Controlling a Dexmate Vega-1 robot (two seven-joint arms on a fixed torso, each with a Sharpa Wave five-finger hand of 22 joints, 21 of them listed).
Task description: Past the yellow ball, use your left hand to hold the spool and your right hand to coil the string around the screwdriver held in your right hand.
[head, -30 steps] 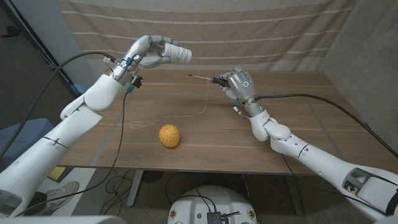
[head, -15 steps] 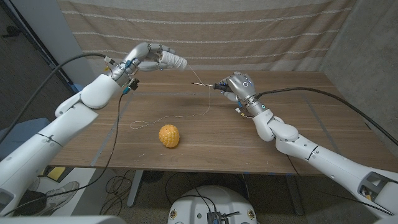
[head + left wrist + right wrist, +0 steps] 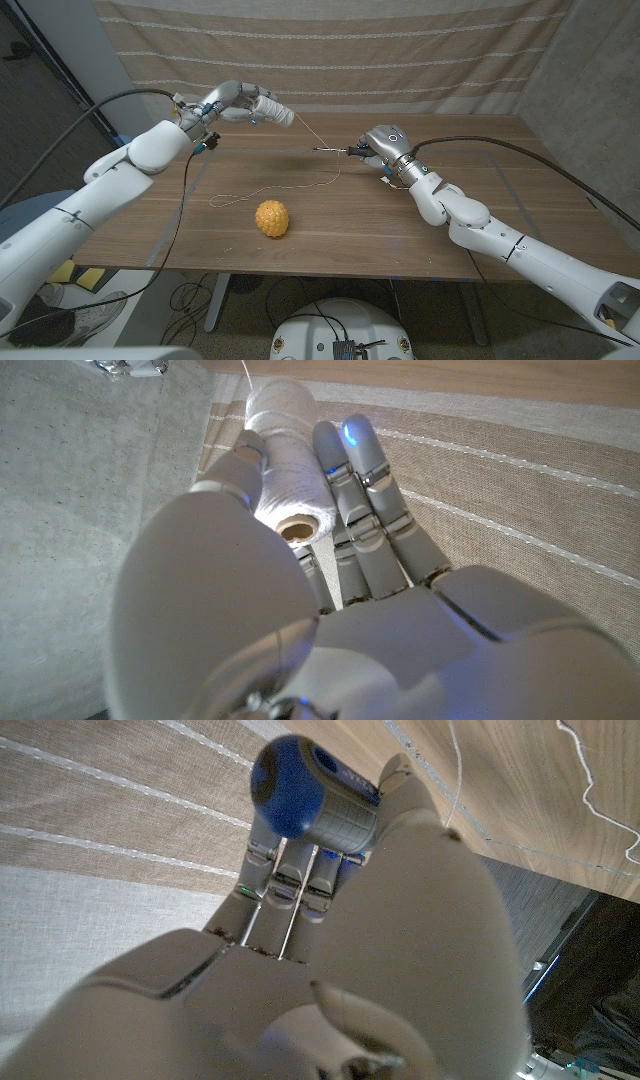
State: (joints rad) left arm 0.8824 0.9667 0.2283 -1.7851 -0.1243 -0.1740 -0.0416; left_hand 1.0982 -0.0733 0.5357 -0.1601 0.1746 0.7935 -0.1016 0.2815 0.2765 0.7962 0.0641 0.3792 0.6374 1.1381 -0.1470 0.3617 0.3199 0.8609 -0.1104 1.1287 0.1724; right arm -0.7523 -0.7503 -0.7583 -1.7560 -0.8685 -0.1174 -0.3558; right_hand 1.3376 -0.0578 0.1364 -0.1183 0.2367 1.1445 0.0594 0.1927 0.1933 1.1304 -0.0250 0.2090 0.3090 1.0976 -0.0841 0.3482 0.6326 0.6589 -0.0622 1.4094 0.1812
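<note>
Since the nearest item to me on the table [image 3: 480, 150] is the yellow ball [image 3: 271, 218], I log it first: knobbly, resting alone near the front edge, touched by neither hand

Next out, string [image 3: 300, 186]: thin, pale, limp. A slack length trails in loops across the wood beyond the ball; from there it rises to the screwdriver tip, and a finer run crosses the air toward the spool. I judge it near weightless, quick to slip or snag, best steered by tension, not pinched

Right hand [image 3: 385, 148]: held above the table past the ball, fingers wrapped tight around the screwdriver [image 3: 345, 151]. My right wrist camera shows the blue-capped grey handle [image 3: 315, 790] seated in the curled fingers; the thin shaft points toward the spool. Stiff, light, smooth tool, I reckon; the handle is the right place to grip, leaving the shaft bare for turns. Whether any turns sit on it yet, I cannot tell

Left hand [image 3: 232, 98]: farthest back, raised by the striped cloth backdrop [image 3: 400, 50], fingers clamped along the sides of the spool [image 3: 273, 109]. My left wrist camera shows white wound thread with an open core end [image 3: 296, 530]. Light and slightly soft, probably; hold by the wound body, loosely enough to let string pay off
</note>
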